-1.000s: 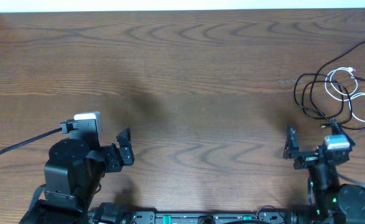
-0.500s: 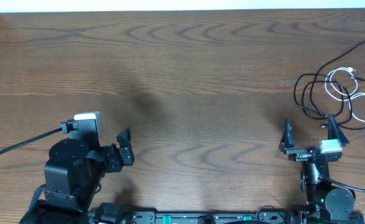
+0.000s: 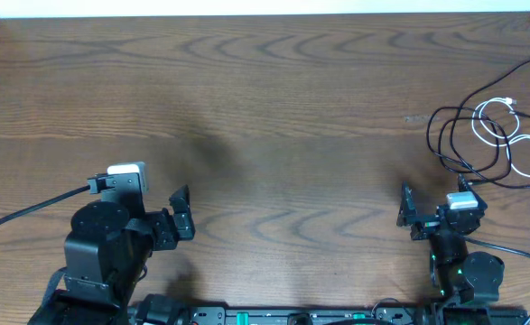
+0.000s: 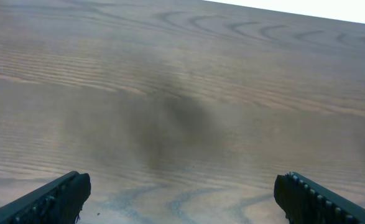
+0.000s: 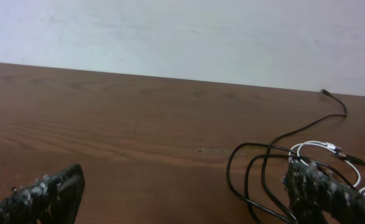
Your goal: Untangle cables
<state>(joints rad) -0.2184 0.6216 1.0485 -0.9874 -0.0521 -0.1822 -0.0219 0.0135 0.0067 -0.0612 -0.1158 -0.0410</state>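
The black cable (image 3: 444, 137) and the white cable (image 3: 510, 147) lie in a loose heap near the right edge of the wooden table (image 3: 265, 90), their loops crossing one another. The white one forms two or three small coils that sit inside and over the wider black loops. One black strand runs away from the heap toward the far right corner. The right gripper (image 3: 436, 204) is well above the table just in front of the heap, jaws spread wide with nothing between them. From the right wrist view its right finger (image 5: 328, 193) overlaps the nearest black loop in the picture, but whether it touches the cord cannot be told. The left gripper (image 4: 182, 202) is well apart from the cables on the left side of the table, jaws also wide open and empty, with only bare wood grain ahead of them. A thick black lead (image 3: 30, 212) trails from the left arm toward the left edge.
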